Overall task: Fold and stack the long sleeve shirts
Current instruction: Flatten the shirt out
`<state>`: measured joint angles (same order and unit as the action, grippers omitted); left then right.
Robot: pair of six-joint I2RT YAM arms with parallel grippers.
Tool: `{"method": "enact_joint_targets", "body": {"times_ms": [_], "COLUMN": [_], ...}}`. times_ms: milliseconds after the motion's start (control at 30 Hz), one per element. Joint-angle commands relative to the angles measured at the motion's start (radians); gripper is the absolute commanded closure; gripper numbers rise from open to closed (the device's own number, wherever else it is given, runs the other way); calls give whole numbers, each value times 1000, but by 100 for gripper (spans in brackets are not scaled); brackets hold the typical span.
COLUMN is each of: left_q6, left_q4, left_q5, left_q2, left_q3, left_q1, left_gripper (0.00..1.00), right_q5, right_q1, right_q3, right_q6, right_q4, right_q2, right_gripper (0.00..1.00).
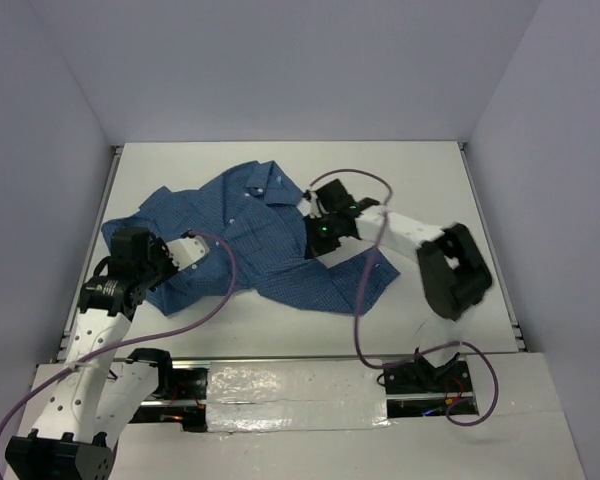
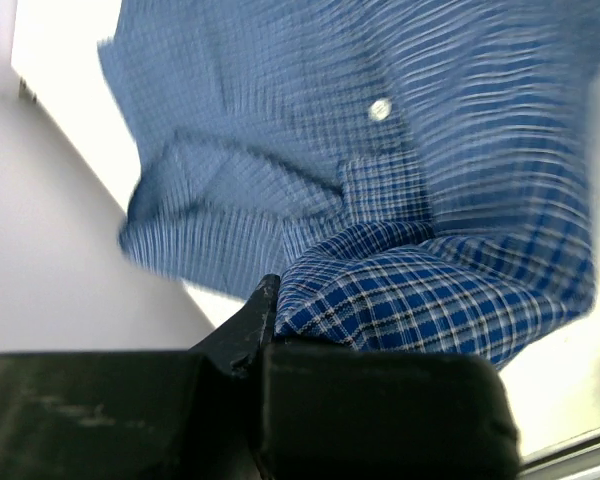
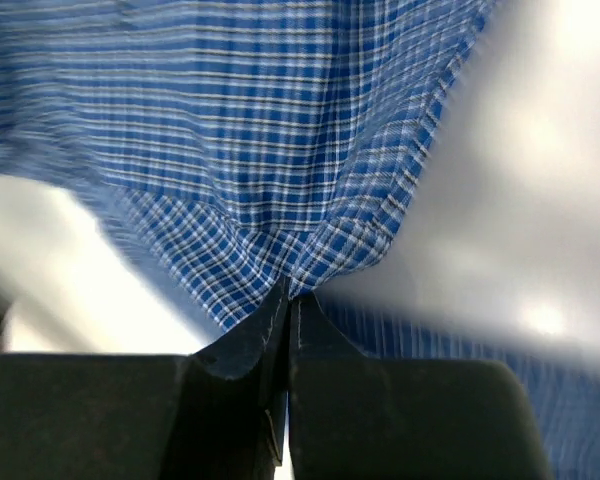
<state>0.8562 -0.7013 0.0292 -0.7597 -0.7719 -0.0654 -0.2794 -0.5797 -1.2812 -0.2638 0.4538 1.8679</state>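
1. White table (image 1: 430, 180) with pale walls on three sides; the one blue checked shirt (image 1: 250, 235) lies crumpled on it, its collar (image 1: 270, 185) toward the far edge
2. Right gripper (image 3: 288, 300): jaws pressed together on a pinch of edge cloth, which puckers to a point between the tips; from above it sits just right of the collar, on the near side
3. Left gripper (image 2: 270, 295): jaws likewise closed, with a fold of check cloth caught at the tips and bulging over one finger; it stands well left of the collar, at the shirt's near-left side
4. Outward from both pinches the cloth runs loose and rumpled, with a white button (image 2: 380, 109) showing beyond the left one; no fold is made yet, so this looks like the spreading step
5. To do it well, I judge: lift only enough to free the cloth, draw the two pinches evenly apart and away from the collar until the body lies flat, check that each grip holds one layer rather than several, and lower it without trapping a sleeve underneath
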Motion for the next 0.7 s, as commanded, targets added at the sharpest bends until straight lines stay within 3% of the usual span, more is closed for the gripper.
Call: {"method": "enact_joint_targets", "body": {"times_ms": [0, 100, 233, 300, 333, 400, 433, 500, 533, 567, 600, 633, 667], "left_q6": [-57, -101, -146, -158, -166, -178, -196, -308, -356, -406, -490, -526, -552], "left_q4": [5, 2, 48, 132, 166, 274, 295, 289, 280, 266, 258, 281, 333], "left_q5": [-74, -60, -37, 6, 23, 50, 57, 83, 104, 124, 139, 162, 194], "left_q2": [37, 2, -143, -272, -324, -528, -603, -881, -965, -1142, -1234, -1306, -1392], "left_q3": [26, 13, -73, -145, -211, -310, -487, -773, -1125, -1308, -1509, -1830, -1910], "left_q1": [10, 18, 62, 61, 62, 62, 62, 90, 95, 96, 96, 93, 90], "left_gripper": [100, 100, 100, 100, 100, 100, 100, 100, 100, 100, 100, 100, 100], "right_q5": [-159, -253, -285, -310, -325, -381, -395, -396, -402, -415, -412, -365, -309], "right_q1": [102, 145, 155, 178, 217, 273, 305, 401, 434, 493, 520, 544, 572], "right_q3": [190, 330, 336, 245, 111, -116, -429, -817, -1206, -1353, -1444, -1445, -1376], "right_q6": [-12, -22, 8, 34, 38, 40, 29, -81, -160, -372, -482, -699, -772], "right_q4": [-23, 8, 48, 20, 7, 14, 31, 72, 47, -27, -326, -497, -658], "right_q2": [-328, -499, -575, -505, -456, -224, -134, 170, 263, 419, 466, 476, 421], "right_gripper": [100, 100, 100, 100, 100, 100, 100, 100, 100, 100, 100, 100, 100]}}
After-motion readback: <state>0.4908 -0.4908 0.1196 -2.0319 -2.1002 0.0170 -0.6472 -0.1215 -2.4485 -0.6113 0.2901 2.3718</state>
